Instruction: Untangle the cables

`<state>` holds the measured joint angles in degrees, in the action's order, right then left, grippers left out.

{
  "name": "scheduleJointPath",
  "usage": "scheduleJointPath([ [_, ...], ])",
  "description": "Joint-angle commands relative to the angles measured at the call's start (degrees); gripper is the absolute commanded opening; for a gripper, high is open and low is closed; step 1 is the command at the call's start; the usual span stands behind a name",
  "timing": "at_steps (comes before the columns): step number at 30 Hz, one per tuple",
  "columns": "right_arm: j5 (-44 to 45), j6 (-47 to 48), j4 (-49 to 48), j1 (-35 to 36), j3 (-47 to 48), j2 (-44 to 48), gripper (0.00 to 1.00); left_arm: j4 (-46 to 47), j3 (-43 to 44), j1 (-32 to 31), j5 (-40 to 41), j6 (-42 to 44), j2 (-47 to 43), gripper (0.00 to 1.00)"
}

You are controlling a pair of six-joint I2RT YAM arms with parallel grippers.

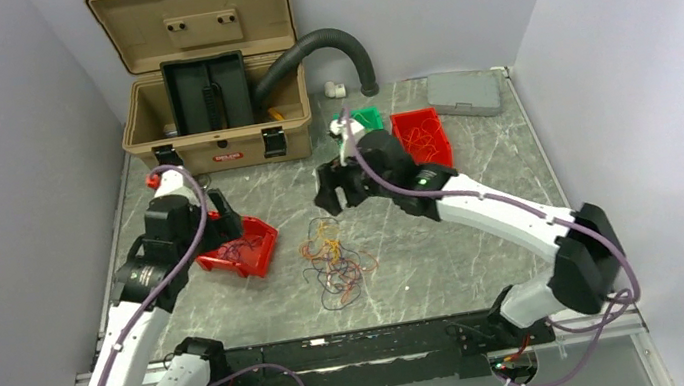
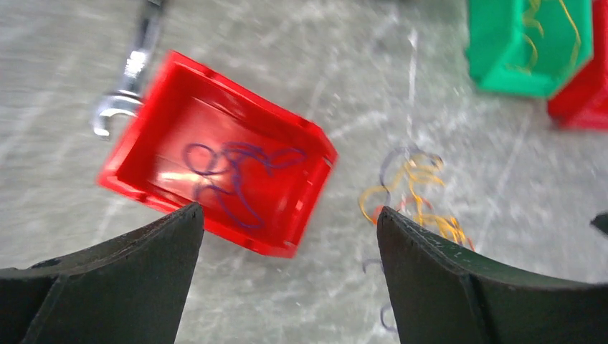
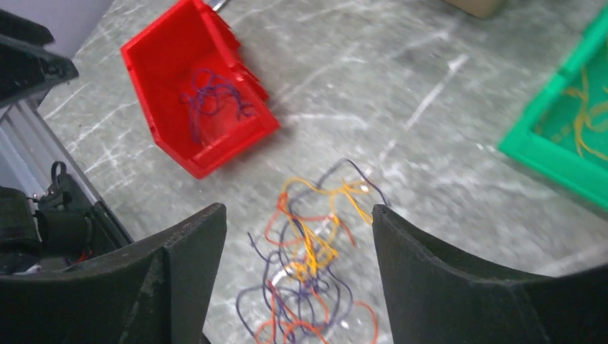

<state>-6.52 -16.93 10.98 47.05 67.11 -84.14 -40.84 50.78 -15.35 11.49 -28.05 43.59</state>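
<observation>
Cables (image 3: 308,272) lie just below my right hand (image 3: 295,209), spread wide and empty; left hand (image 2: 287,211), likewise spread, hangs farther off.

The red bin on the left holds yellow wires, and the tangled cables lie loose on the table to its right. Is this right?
Not quite. The wires in the red bin are purple wires, not yellow; the left wrist view shows it best. The rest stands: the tangled cables lie loose on the table to its right.
</observation>
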Motion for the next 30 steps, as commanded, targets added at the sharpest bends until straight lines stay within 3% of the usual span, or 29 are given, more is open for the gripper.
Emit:
scheduleJointPath([
  [1,-0.2,0.3,4.0,-1.6,-7.8,7.0,0.72,8.6,-3.4,-1.3,-18.1,3.3,2.5,0.93],
  [4,-0.4,-0.6,4.5,-1.6,-13.3,11.7,0.62,10.3,-4.8,-5.6,-17.7,3.1,4.8,0.93],
  [11,-2.2,-3.4,1.4,-1.6,-23.9,20.0,0.5,16.5,-8.2,-14.8,-18.3,2.7,7.9,0.93],
  [22,-3.6,-4.7,-2.6,-0.2,-24.7,15.7,0.5,19.9,-11.1,-18.7,-21.1,5.2,6.9,0.94],
  [30,0.9,-5.5,-5.7,2.8,-21.8,8.1,0.52,17.9,-13.0,-18.7,-16.4,3.2,4.0,0.93],
])
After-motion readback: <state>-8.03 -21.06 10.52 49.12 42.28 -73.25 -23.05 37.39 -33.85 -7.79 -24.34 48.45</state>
